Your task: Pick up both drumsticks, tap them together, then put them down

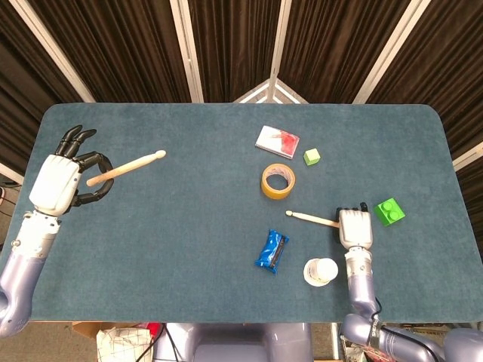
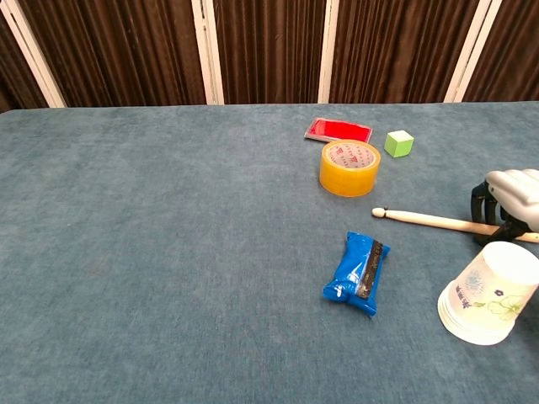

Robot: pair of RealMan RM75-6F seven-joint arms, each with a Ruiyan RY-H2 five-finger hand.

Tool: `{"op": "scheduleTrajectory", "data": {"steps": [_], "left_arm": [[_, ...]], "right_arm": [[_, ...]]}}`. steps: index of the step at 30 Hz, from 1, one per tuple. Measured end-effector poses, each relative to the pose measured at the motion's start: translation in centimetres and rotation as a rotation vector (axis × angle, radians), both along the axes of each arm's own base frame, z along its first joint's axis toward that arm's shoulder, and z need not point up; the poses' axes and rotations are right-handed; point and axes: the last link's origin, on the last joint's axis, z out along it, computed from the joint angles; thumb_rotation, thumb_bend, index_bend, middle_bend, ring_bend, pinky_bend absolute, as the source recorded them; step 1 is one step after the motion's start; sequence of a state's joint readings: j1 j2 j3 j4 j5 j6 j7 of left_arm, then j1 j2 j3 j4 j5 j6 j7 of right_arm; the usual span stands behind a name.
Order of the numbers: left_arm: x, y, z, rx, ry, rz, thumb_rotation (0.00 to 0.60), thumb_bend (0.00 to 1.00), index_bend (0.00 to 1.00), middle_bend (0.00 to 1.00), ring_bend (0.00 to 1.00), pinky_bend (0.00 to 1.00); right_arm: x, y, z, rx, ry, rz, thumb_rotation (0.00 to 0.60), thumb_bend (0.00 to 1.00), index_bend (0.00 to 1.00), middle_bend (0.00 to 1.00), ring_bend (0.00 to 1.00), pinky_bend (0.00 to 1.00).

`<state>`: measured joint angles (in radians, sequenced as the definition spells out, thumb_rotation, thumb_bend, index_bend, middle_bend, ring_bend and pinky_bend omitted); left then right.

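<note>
One wooden drumstick (image 1: 124,167) is up off the table at the far left, pinched in my left hand (image 1: 55,183), its tip pointing right and slightly away. The other drumstick (image 1: 311,219) (image 2: 425,220) lies on the blue table cloth (image 1: 189,226) at the right, tip pointing left. My right hand (image 1: 355,227) (image 2: 508,199) sits over its butt end with dark fingers (image 2: 478,200) curled down around the stick. The left hand does not show in the chest view.
A paper cup (image 1: 321,271) (image 2: 488,293) lies just in front of my right hand. A blue packet (image 1: 272,251) (image 2: 357,272), a yellow tape roll (image 1: 277,181) (image 2: 349,167), a red-and-white card (image 1: 277,141), a pale green cube (image 1: 312,156) and a green brick (image 1: 389,211) surround it.
</note>
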<state>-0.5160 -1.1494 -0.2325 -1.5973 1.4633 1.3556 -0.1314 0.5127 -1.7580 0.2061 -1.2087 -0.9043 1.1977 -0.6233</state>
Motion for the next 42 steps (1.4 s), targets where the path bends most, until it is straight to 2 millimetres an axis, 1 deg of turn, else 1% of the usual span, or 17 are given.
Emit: {"op": "scheduleTrajectory", "data": {"steps": [8, 19, 27, 42], "left_arm": [[0.1, 0.0, -0.1, 0.001, 0.0, -0.001, 0.6, 0.53, 0.63, 0.61, 0.12, 0.0], [0.3, 0.1, -0.1, 0.008, 0.007, 0.0, 0.6, 0.53, 0.64, 0.61, 0.12, 0.0], [0.2, 0.1, -0.2, 0.012, 0.015, 0.001, 0.6, 0.53, 0.64, 0.61, 0.12, 0.0], [-0.1, 0.1, -0.1, 0.015, 0.018, 0.009, 0.6, 0.53, 0.64, 0.61, 0.12, 0.0]], "right_arm": [[0.1, 0.0, -0.1, -0.003, -0.003, 0.008, 0.6, 0.35, 0.59, 0.55, 0.45, 0.17], [0.0, 0.0, -0.2, 0.003, 0.005, 0.009, 0.6, 0.35, 0.6, 0.56, 0.45, 0.17], [0.2, -0.1, 0.0, -0.006, 0.002, 0.017, 0.6, 0.39, 0.66, 0.61, 0.47, 0.17], [1.0, -0.1, 0.5, -0.016, -0.028, 0.074, 0.6, 0.42, 0.71, 0.63, 0.49, 0.17]]}}
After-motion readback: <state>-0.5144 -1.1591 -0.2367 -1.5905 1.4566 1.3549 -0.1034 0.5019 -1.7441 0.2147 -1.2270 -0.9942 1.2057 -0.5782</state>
